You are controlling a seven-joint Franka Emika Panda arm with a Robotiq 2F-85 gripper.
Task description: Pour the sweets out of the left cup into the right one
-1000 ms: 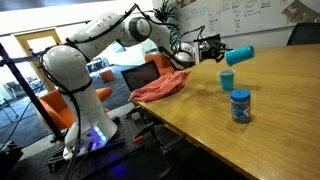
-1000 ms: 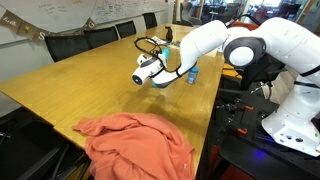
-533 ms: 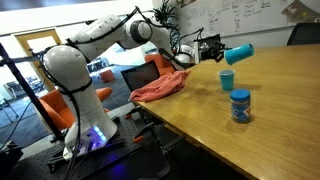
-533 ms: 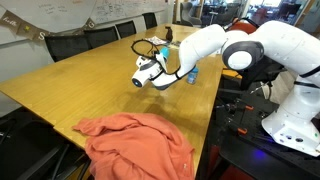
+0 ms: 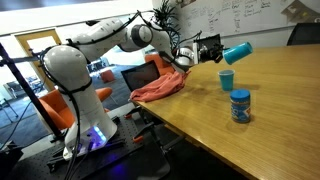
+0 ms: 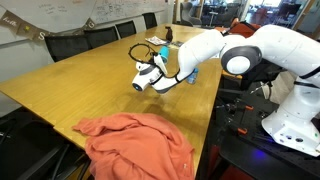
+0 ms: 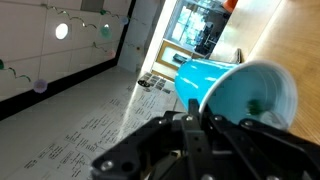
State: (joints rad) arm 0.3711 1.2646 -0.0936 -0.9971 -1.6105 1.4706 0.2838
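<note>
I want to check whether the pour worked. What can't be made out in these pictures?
Inside of the light-blue cup: too small in an exterior view, outside the wrist view.
Sweets in the held teal cup: wrist view shows only a blurred green speck and a pale one inside.
The blue thing in an exterior view: mostly hidden behind the arm; it is the jar.

The end effector [image 7: 197, 125] clasps the teal cup [image 7: 205, 80], tipped sideways, a green sweet [image 7: 256, 103] showing inside.
</note>
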